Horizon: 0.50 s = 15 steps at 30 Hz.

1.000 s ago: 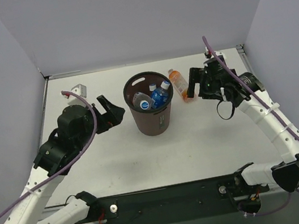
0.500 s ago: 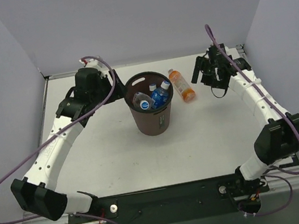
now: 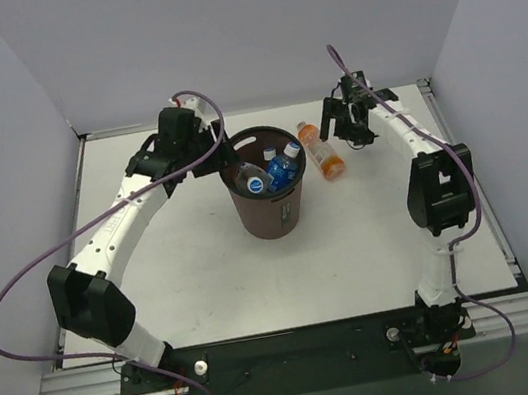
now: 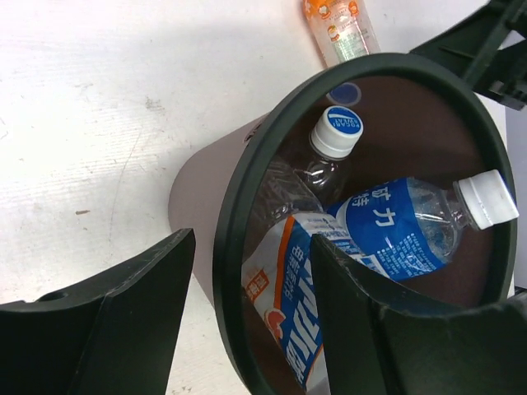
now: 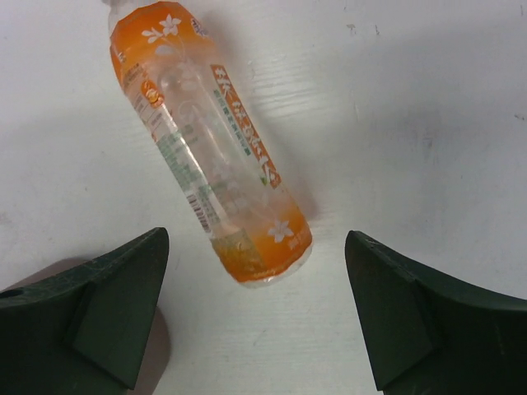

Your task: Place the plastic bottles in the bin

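White tabletop (image 3: 205, 268), pale walls, dark brown round tapered plastic bin (image 3: 269, 215) at centre.
Held three clear plastic bottles (image 4: 395, 222) inside; kept orange plastic bottle (image 5: 210, 148) outside, lying just right of bin, beneath right gripper (image 5: 255, 239), jaws wide apart; straddled bin rim with left gripper (image 4: 251, 239), jaws apart.

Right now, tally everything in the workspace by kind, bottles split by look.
blue-label bottle: 1
plain clear bottle: 1
whitish-label bottle: 1
orange bottle: 1
brown bin: 1
Total: 5
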Motion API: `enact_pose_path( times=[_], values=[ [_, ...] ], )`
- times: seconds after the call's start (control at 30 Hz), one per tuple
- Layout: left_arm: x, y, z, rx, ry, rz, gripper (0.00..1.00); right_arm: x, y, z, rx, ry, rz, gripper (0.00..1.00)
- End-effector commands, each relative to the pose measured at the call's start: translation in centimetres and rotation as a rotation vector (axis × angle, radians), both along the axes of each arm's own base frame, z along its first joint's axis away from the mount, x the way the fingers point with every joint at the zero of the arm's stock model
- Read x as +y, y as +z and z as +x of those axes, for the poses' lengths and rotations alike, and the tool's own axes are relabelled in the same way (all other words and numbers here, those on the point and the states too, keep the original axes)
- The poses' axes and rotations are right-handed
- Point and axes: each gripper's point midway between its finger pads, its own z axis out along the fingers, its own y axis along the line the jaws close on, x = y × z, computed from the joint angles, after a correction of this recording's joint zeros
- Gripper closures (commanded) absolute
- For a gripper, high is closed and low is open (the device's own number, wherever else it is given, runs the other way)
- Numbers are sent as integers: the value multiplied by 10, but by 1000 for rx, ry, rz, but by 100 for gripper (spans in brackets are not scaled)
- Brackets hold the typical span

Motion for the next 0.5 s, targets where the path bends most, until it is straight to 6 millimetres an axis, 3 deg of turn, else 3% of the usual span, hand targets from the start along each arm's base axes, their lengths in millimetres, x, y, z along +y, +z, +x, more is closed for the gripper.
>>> enact_pose_path(
  times=[0.0,0.23,0.47],
  values=[
    [0,40,13,-96,-9,-3,32,-8,-8,20,19,14,-22,18],
    [13,51,10,-111,8,-17,32,5,-47,23,109,77,-35,20],
    [26,53,1,-122,15,-55,32,26,-73,7,182,135,-20,20]
  ],
)
